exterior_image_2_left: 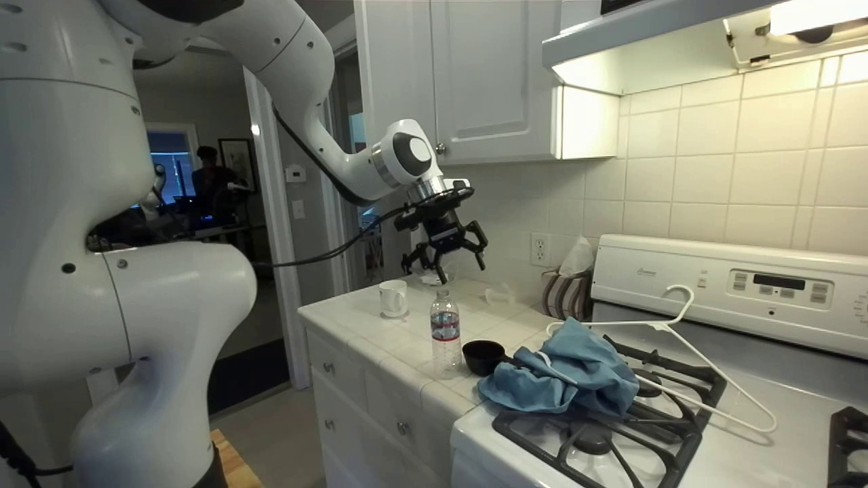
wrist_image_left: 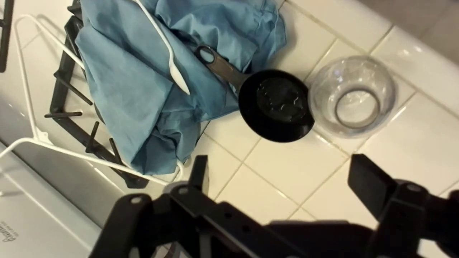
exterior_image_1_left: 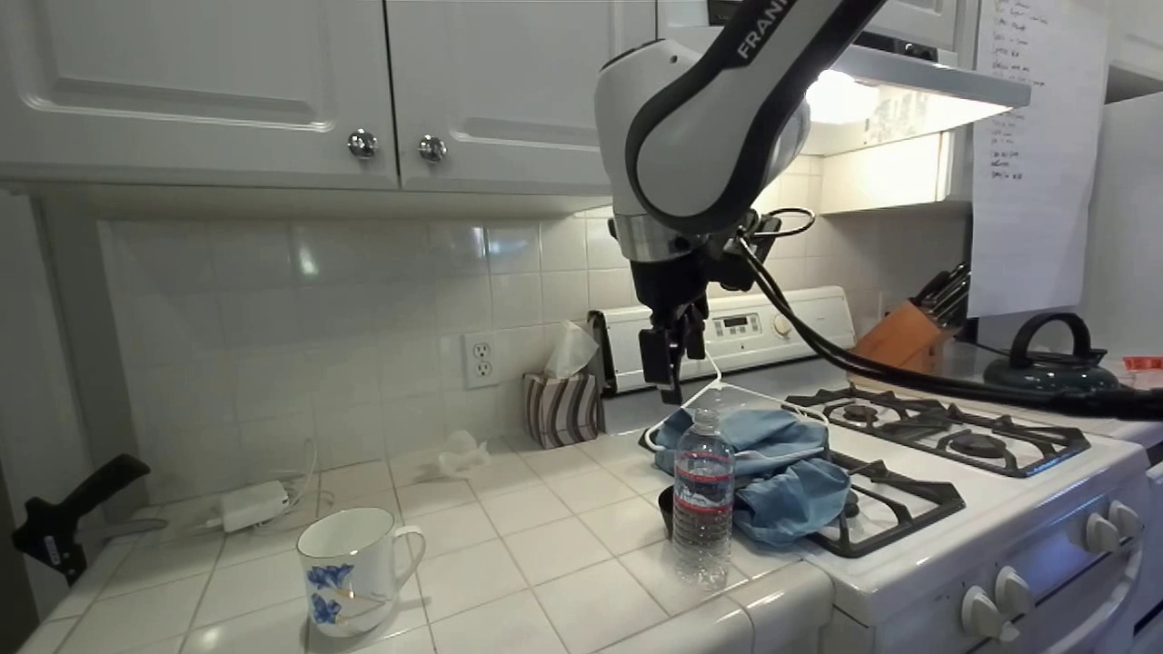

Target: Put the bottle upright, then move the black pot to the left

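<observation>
The clear bottle (exterior_image_1_left: 702, 500) stands upright on the counter near its front edge, in both exterior views (exterior_image_2_left: 445, 335). In the wrist view the bottle (wrist_image_left: 353, 96) is seen from above. The small black pot (exterior_image_2_left: 483, 358) sits right beside it, toward the stove; its handle (wrist_image_left: 224, 70) lies against the blue cloth in the wrist view. In an exterior view the pot (exterior_image_1_left: 666, 510) is mostly hidden behind the bottle. My gripper (wrist_image_left: 279, 172) is open and empty above the counter, higher than the bottle and farther back, apart from both things.
A blue cloth (exterior_image_2_left: 566, 379) and a white hanger (exterior_image_2_left: 681, 325) lie on the stove grate beside the pot. A white mug (exterior_image_1_left: 350, 572) stands on the counter. A striped tissue box (exterior_image_1_left: 561, 409) is at the back wall. A dark kettle (exterior_image_1_left: 1049, 363) stands beyond the stove.
</observation>
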